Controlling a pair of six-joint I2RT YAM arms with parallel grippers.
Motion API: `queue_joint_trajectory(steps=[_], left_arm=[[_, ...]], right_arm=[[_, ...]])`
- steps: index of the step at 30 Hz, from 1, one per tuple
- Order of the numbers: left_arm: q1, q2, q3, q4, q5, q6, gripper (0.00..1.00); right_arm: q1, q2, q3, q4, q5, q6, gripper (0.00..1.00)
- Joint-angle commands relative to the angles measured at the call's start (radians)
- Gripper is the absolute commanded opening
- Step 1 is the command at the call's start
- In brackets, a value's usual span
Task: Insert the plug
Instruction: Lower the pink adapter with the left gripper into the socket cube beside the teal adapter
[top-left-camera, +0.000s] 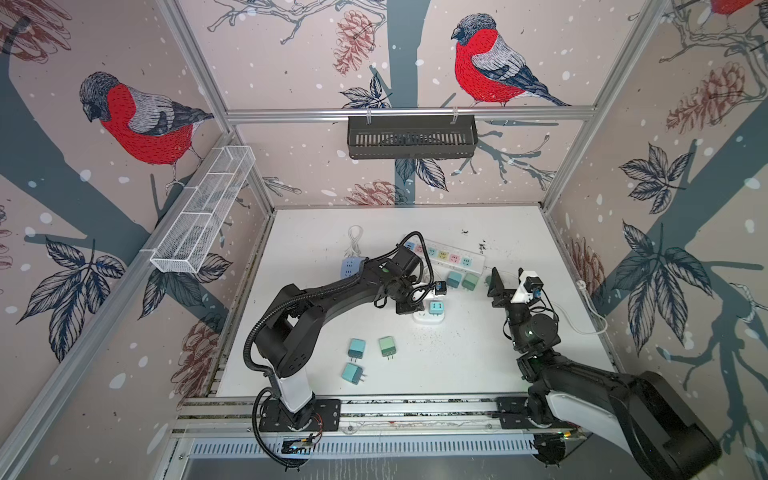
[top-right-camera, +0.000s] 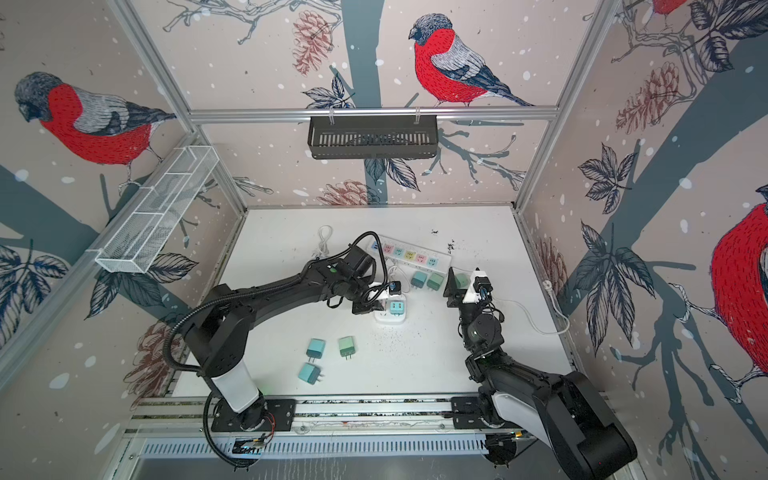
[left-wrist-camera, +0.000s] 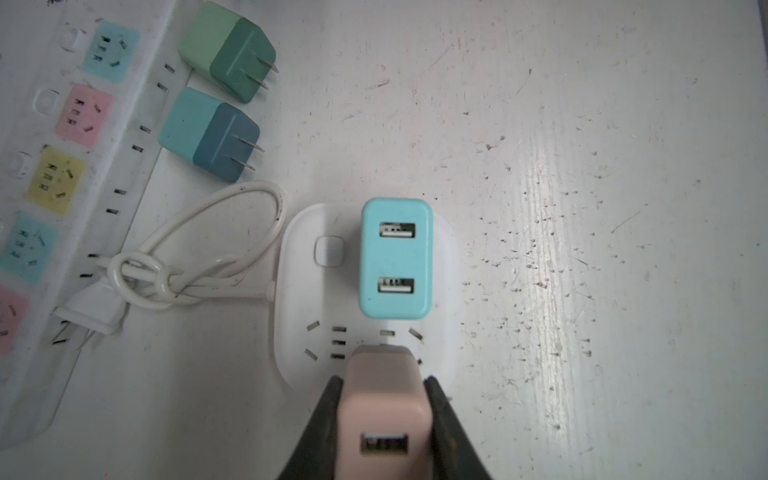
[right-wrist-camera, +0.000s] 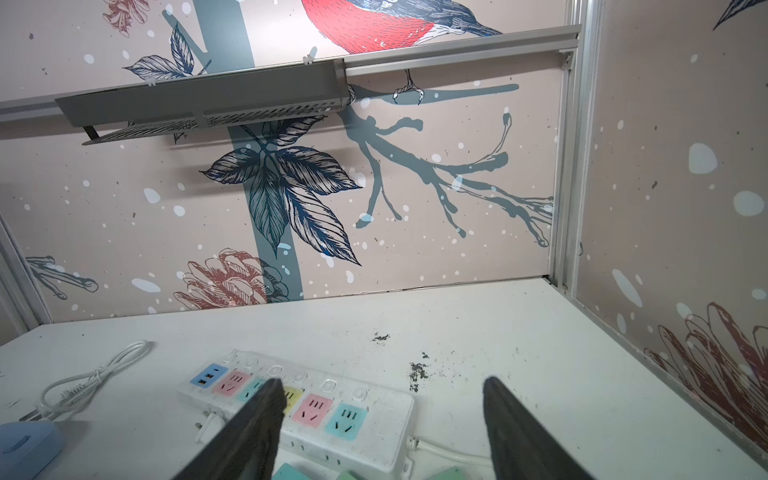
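My left gripper (left-wrist-camera: 384, 380) is shut on a pale pink plug (left-wrist-camera: 384, 407), a small USB charger block. The plug's front end is over the free socket holes of a white rounded socket hub (left-wrist-camera: 299, 332). How deep its prongs sit is hidden. A light blue charger (left-wrist-camera: 395, 257) stands plugged into the same hub. In both top views the hub (top-left-camera: 420, 319) (top-right-camera: 380, 318) lies mid-table under the left gripper (top-left-camera: 409, 308). My right gripper (right-wrist-camera: 382, 384) (top-left-camera: 508, 279) is open and empty, raised above the table near the long power strip (right-wrist-camera: 374, 432).
The long white power strip (top-left-camera: 478, 259) with coloured sockets lies at the back. A green charger (left-wrist-camera: 226, 50) and a teal charger (left-wrist-camera: 208, 133) lie beside it. A knotted white cord (left-wrist-camera: 199, 232) lies by the hub. Three loose chargers (top-left-camera: 356, 348) lie front left, and a blue socket block (top-left-camera: 351, 266) sits behind the left arm.
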Motion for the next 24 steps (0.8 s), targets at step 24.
queue_joint_trajectory(steps=[24], left_arm=[[0.002, 0.069, 0.053, 0.013, 0.059, 0.026, 0.00]], right_arm=[[-0.001, -0.004, 0.002, 0.015, -0.014, 0.008, 0.75]])
